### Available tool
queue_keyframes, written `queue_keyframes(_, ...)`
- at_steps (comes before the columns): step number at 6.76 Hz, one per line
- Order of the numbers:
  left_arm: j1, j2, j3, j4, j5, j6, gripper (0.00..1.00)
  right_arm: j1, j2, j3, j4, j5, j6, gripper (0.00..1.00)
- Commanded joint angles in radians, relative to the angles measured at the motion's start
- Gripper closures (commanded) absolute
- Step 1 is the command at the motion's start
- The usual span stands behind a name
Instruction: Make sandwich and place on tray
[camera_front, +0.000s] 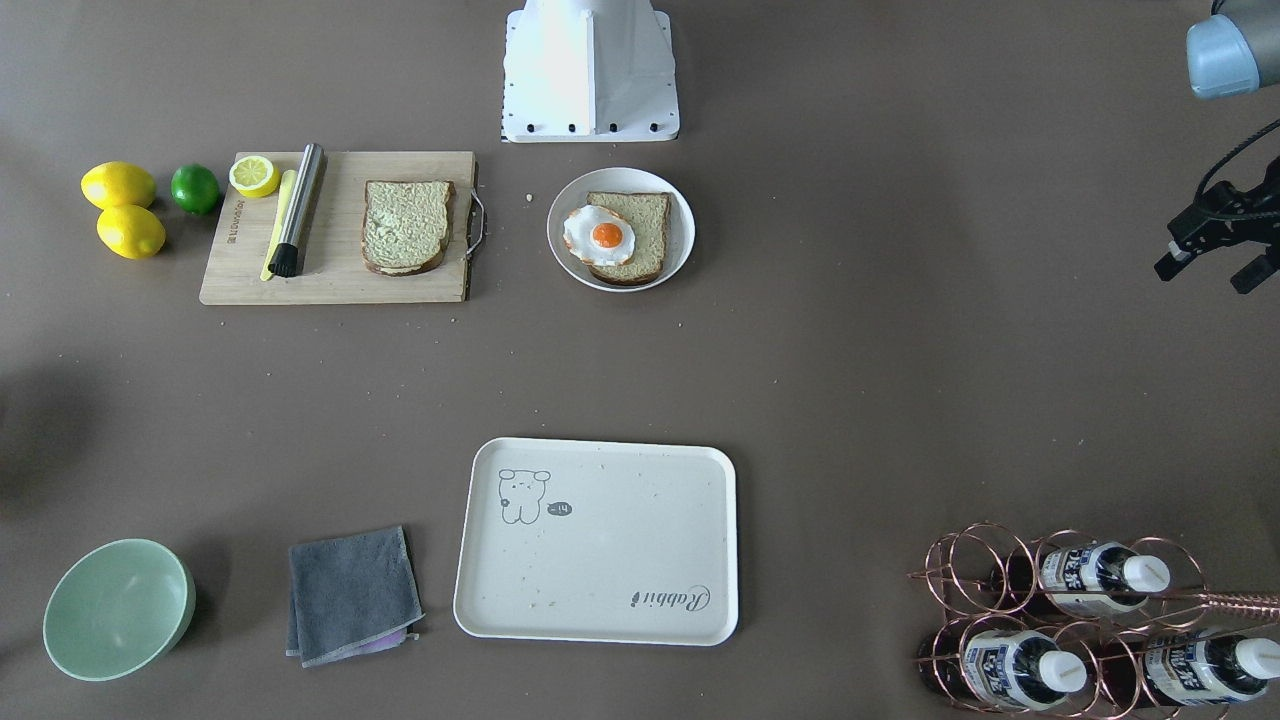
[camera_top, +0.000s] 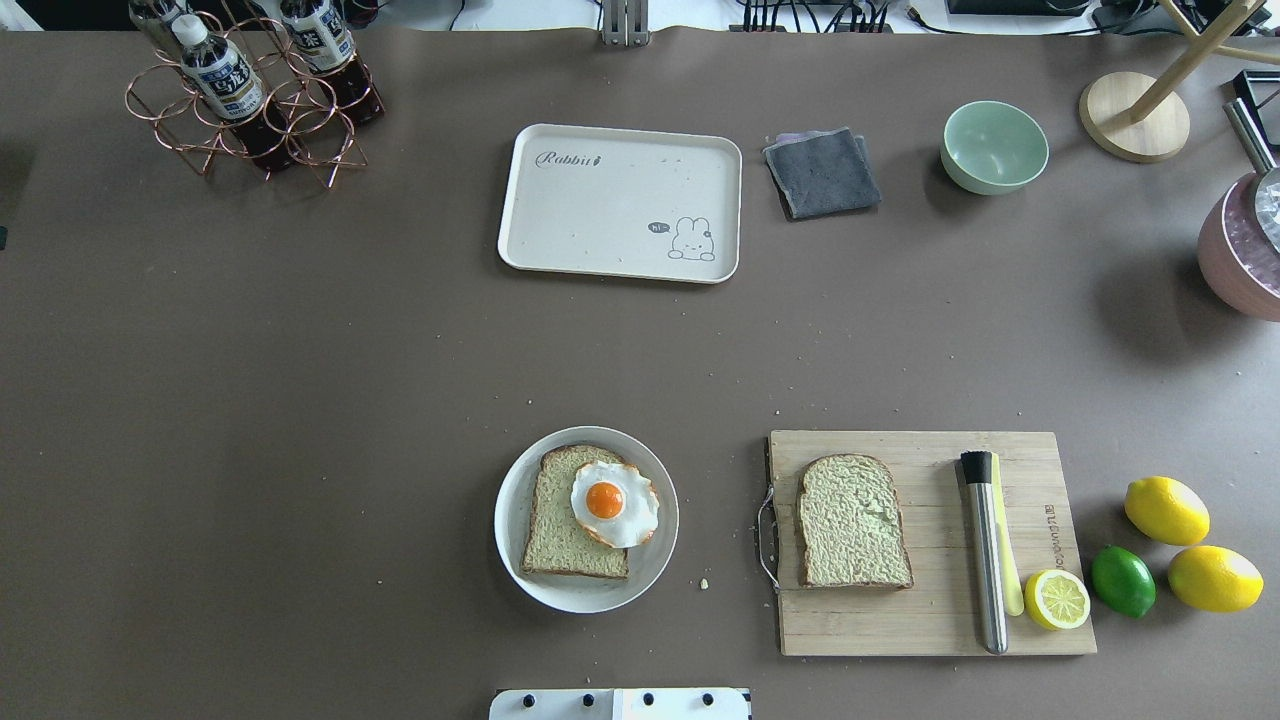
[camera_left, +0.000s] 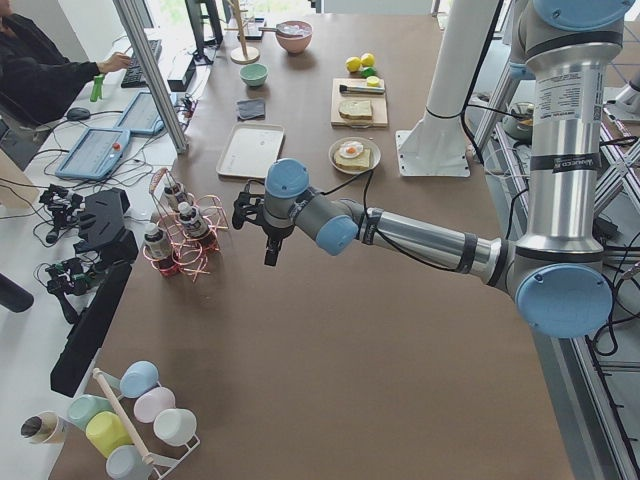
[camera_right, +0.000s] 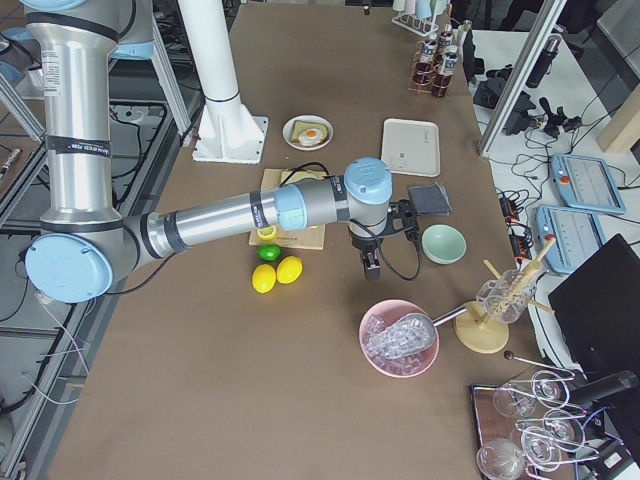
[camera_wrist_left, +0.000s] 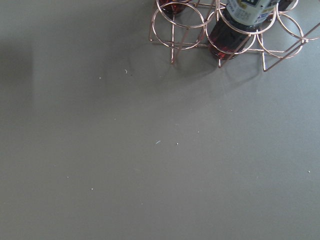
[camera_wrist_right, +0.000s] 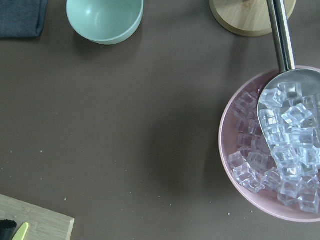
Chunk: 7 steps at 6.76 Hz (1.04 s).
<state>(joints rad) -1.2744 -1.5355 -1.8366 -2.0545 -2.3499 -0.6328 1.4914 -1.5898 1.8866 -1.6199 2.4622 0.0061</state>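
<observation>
Left hand hangs over the bare counter near the copper wire rack, its two fingers spread with nothing between them. Right hand hovers between the mint bowl and the pink bowl of ice; its two fingers are spread too, with nothing between them. "Rabbit" in script runs along one edge of the cream tray, with a small animal drawing at the opposite corner. Lettering on the wooden cutting board and on the bottle labels is too small to read. One brown-crusted bread slice with a greenish-tan face lies on the round white plate under the fried egg, white with an orange yolk. The second slice lies flat on the cutting board. Both slices are well apart from the tray
</observation>
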Motion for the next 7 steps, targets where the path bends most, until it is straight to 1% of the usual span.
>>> queue_keyframes(1, 0.155, -0.002, -0.003, -0.171, 0.123, -0.251, 0.02, -0.029, 0.026, 0.017, 0.0, 0.07, 0.052, 0.0)
queue_keyframes(2, 0.197, -0.005, -0.009, -0.194, 0.136, -0.339, 0.02, -0.063, 0.036, 0.05, 0.023, 0.073, 0.174, 0.0)
queue_keyframes(3, 0.234, -0.017, -0.033, -0.194, 0.155, -0.41, 0.02, -0.109, 0.028, 0.051, 0.167, 0.075, 0.342, 0.0)
queue_keyframes(4, 0.291, -0.032, -0.05, -0.194, 0.2, -0.492, 0.02, -0.196, 0.025, 0.049, 0.356, 0.048, 0.579, 0.0)
queue_keyframes(5, 0.353, -0.06, -0.059, -0.194, 0.251, -0.566, 0.02, -0.274, 0.01, 0.045, 0.483, -0.021, 0.723, 0.0)
queue_keyframes(7, 0.455, -0.103, -0.059, -0.191, 0.354, -0.66, 0.02, -0.347, 0.001, 0.054, 0.579, -0.023, 0.886, 0.0)
